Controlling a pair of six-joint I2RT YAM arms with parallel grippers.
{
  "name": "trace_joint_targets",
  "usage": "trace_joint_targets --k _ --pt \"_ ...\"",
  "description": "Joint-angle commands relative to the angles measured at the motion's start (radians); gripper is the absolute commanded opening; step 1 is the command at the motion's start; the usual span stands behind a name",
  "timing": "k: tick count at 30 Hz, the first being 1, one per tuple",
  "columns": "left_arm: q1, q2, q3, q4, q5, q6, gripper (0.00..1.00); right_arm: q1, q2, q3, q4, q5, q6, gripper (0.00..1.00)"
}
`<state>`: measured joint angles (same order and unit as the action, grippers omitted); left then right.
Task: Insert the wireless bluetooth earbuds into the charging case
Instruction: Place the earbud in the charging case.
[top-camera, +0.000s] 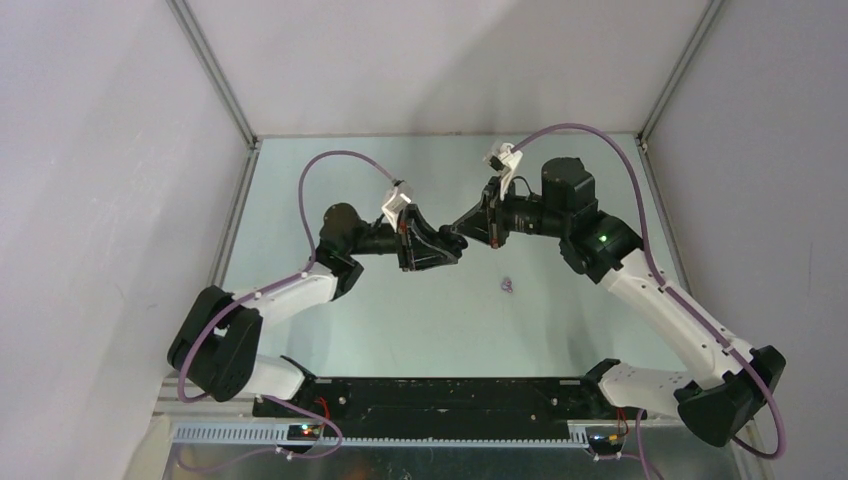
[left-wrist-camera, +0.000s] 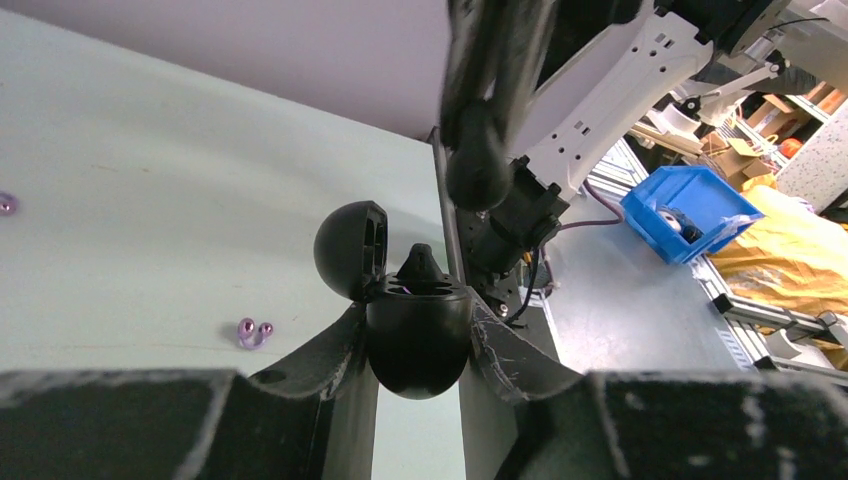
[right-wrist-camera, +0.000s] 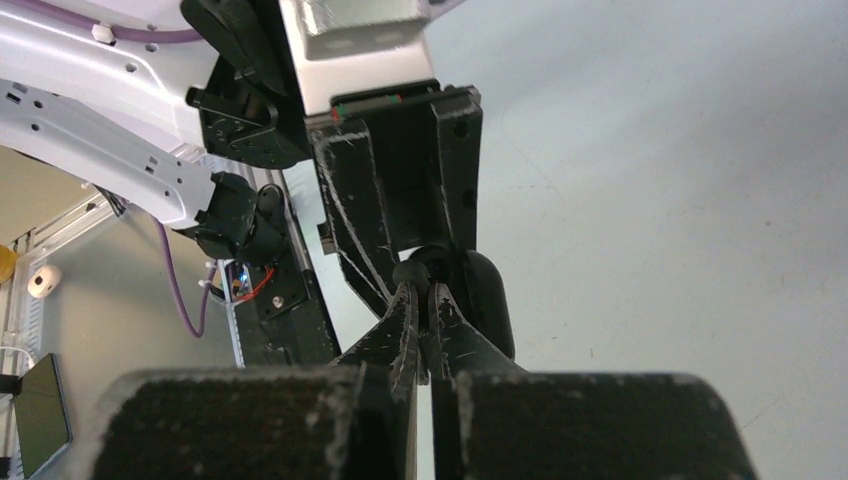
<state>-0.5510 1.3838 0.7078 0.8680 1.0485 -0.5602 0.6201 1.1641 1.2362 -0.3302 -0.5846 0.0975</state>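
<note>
My left gripper (top-camera: 440, 250) (left-wrist-camera: 418, 312) is shut on the black oval charging case (left-wrist-camera: 418, 345), held above the table with its lid (left-wrist-camera: 350, 250) hinged open. A black earbud (left-wrist-camera: 422, 266) stands in the case's top tray. My right gripper (top-camera: 468, 232) (right-wrist-camera: 422, 292) faces it, its jaws nearly together on a small black earbud (right-wrist-camera: 420, 270) at the fingertips. That bud shows blurred just above the case in the left wrist view (left-wrist-camera: 480, 172). A small pair of joined purple beads (top-camera: 508, 286) (left-wrist-camera: 252, 332) lies on the table.
Another small purple bead (left-wrist-camera: 5, 204) lies further out on the table. Grey walls with metal posts (top-camera: 215, 70) enclose the table on three sides. A blue bin (left-wrist-camera: 690, 210) stands off the table beyond the right arm.
</note>
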Motion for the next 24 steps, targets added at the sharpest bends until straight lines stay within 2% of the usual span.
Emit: trace_joint_targets --k 1,7,24 --pt "0.004 -0.026 -0.015 0.154 -0.004 -0.041 0.0 0.009 0.01 -0.009 0.074 -0.002 0.007 0.0" --pt "0.004 -0.025 -0.027 0.211 -0.001 -0.067 0.0 0.016 0.02 -0.019 0.092 0.003 0.01 0.0" --pt "0.002 -0.022 -0.031 0.235 0.018 -0.069 0.0 0.053 0.055 -0.037 0.119 -0.018 0.029 0.0"
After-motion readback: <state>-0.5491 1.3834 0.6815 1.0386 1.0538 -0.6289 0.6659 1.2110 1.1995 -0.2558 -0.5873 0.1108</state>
